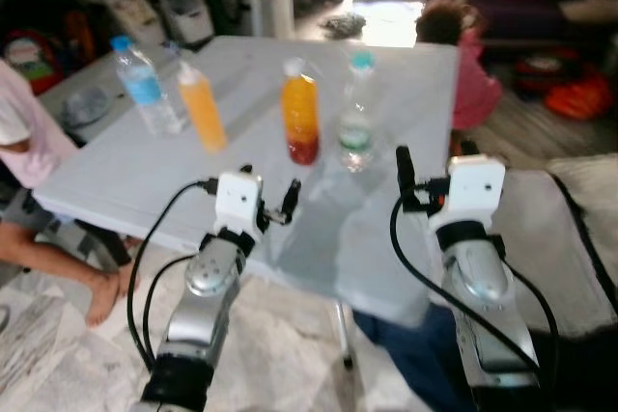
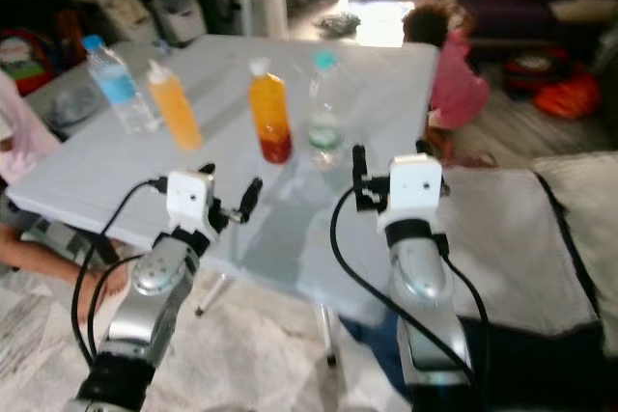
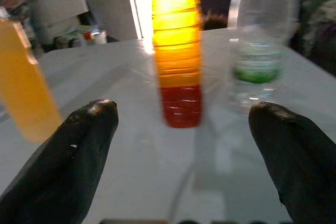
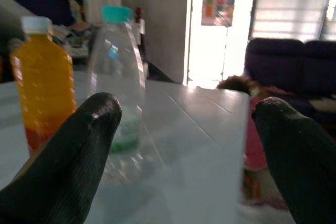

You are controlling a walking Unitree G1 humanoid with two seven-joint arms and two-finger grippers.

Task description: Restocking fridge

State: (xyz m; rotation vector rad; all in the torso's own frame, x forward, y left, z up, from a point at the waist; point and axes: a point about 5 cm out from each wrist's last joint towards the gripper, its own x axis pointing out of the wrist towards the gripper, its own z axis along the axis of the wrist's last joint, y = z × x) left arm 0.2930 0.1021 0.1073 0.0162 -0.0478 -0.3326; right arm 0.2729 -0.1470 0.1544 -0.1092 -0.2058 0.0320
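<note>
no text can be read on anything.

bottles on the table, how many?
4, in a rough row on the white table: blue-capped water bottle at far left, pale orange bottle, orange-and-red juice bottle, and clear teal-capped bottle at right. No others visible.

On the pale grey plastic tabletop (image 1: 126, 166) four bottles stand upright in a loose row. Farthest left is the clear water bottle with a blue cap and blue label (image 1: 145, 87); just right of it stands the slim orange juice bottle (image 1: 202, 107). Right again is the orange-and-red layered drink bottle with a white cap (image 1: 300, 112), and beside that the clear bottle with a teal cap and green label (image 1: 356, 115). The left pincer (image 1: 271, 202) and right pincer (image 1: 407, 183) hang over the near edge, fingers apart, in front of the two right-hand bottles.
</note>
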